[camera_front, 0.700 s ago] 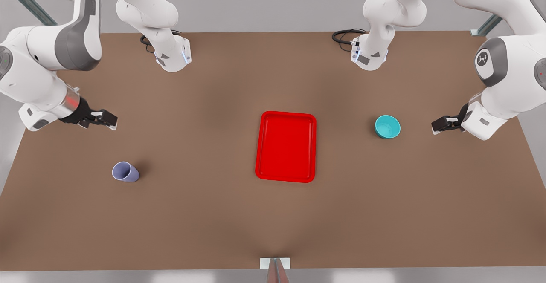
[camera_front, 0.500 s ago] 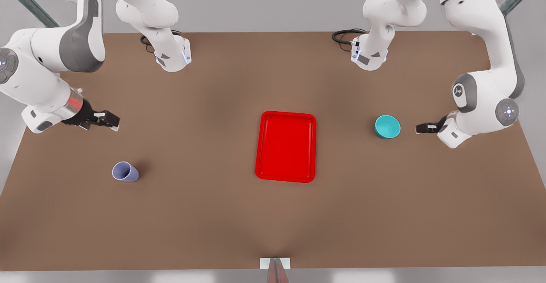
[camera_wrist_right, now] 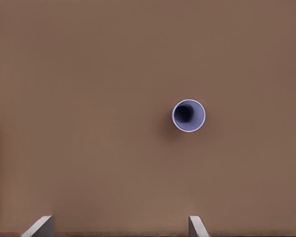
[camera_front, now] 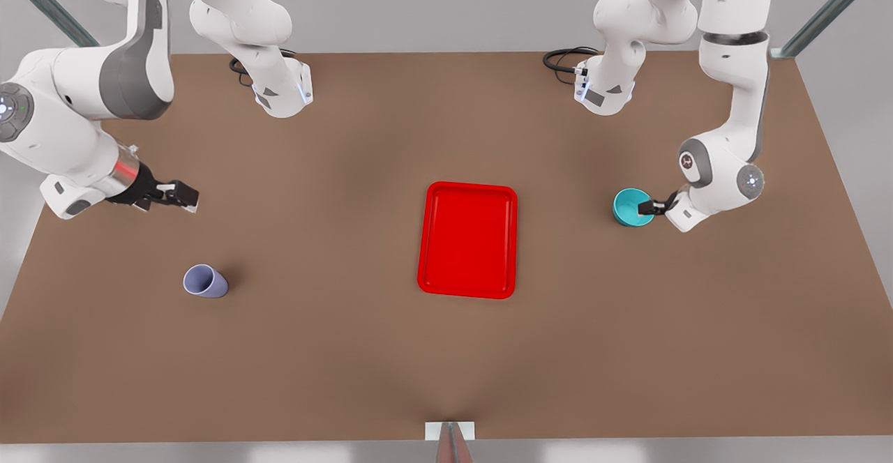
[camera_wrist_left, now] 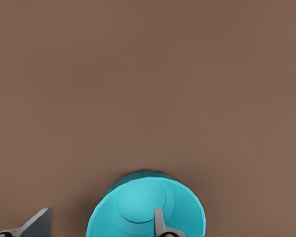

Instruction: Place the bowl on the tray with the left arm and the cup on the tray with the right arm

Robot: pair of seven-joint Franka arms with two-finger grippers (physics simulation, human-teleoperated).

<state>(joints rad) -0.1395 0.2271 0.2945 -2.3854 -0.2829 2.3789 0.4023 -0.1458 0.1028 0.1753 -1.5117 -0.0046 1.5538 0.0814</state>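
**Left pincer straddling the bowl rim, right one parked above the cup**

Nearest the front camera is the cup (camera_front: 205, 282), standing upright on the brown worktop (camera_front: 349, 351) toward the front view's left, nothing in it as far as the dark inside shows. A bit farther back, mid-worktop, the red tray (camera_front: 467, 240) sits flat with nothing on it. The teal bowl (camera_front: 633, 207) is on the worktop off to the front view's right of the tray, well apart from it, and looks bare inside too.

Left pincer (camera_front: 647, 207) is right at the bowl, fingers apart: in the left wrist view one finger (camera_wrist_left: 159, 223) is inside the bowl (camera_wrist_left: 138, 210) and the other sits outside the wall, so the rim is between them, not squeezed. That arm comes down folded from the far right corner.

Right pincer (camera_front: 174, 196) hangs farther back than the cup, near but apart from it, fingers spread, arm bent low at the front view's left edge. Its wrist view looks down on the cup (camera_wrist_right: 188, 115).
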